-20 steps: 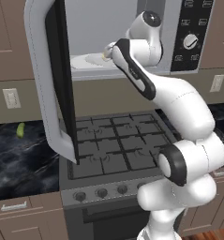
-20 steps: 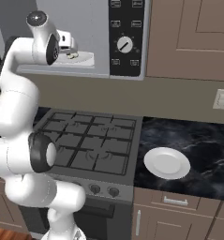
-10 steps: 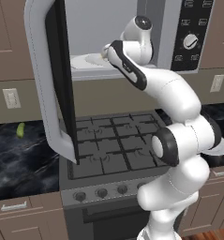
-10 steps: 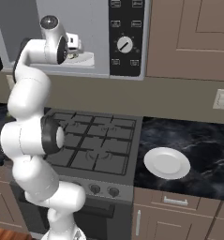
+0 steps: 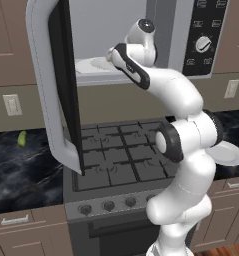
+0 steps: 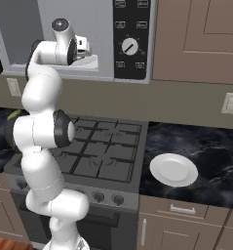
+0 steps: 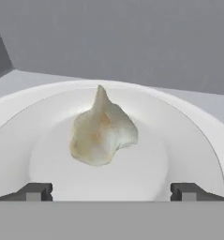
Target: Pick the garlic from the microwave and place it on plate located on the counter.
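Your gripper (image 7: 111, 191) is inside the microwave (image 6: 96, 39), its two fingertips (image 7: 33, 191) spread wide apart and holding nothing. The garlic (image 7: 101, 131) lies just ahead of the tips, a little left of the midline between them, with its pointed end up. No pad touches it. It sits near the middle of the white turntable tray (image 7: 188, 136), whose raised ring curves around it on all sides, and the grey back wall of the oven stands behind.

From the left base view you see the arm reaching up over the gas stove (image 5: 121, 160) and into the open cavity, past the microwave door (image 5: 53, 85), which is swung wide to the left. The hand hides the garlic there.

From the right base view, the plate (image 6: 174, 169) lies on the counter (image 6: 210, 151) right of the stove, near the counter's front edge, well apart from the hand. A small green vegetable (image 5: 22, 138) rests on the counter left of the stove.
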Controlling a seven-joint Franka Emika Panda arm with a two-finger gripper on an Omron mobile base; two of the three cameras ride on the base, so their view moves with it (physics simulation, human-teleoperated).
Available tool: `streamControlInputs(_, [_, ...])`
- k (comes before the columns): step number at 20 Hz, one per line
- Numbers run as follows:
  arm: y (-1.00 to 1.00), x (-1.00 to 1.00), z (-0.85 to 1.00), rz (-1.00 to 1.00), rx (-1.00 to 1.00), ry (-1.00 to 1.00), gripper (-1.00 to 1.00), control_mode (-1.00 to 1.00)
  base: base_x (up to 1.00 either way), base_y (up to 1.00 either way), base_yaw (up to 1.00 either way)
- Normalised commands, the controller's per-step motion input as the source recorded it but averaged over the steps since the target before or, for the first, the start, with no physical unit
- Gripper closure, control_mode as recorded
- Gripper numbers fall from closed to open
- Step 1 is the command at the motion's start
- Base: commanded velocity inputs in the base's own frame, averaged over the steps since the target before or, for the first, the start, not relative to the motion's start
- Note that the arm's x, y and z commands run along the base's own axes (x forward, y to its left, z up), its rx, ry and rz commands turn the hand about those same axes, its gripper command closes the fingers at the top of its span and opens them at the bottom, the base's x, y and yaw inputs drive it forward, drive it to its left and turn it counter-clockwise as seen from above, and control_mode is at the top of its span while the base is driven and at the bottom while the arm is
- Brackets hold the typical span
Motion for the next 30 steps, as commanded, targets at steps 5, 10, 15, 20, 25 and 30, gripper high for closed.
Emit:
streamControlInputs(5, [0.27,0.36,-0.03,0.0,-0.01,0.01,-1.0,-1.0,0.0,0.0,0.0])
streamControlInputs(10, [0.14,0.47,-0.03,0.0,-0.01,0.02,-1.0,-1.0,0.0,0.0,0.0])
streamControlInputs(15, [0.0,0.36,-0.12,0.0,0.0,0.01,-1.0,-1.0,0.0,0.0,0.0])
streamControlInputs(20, [0.0,0.04,-0.21,0.0,0.0,0.01,1.0,-1.0,0.0,0.0,0.0])
streamControlInputs(25, [-0.06,-0.08,0.0,0.0,0.0,-0.01,1.0,-1.0,0.0,0.0,0.0])
streamControlInputs(30, [-0.27,-0.96,0.0,0.0,0.01,-0.18,1.0,-1.0,0.0,0.0,0.0])
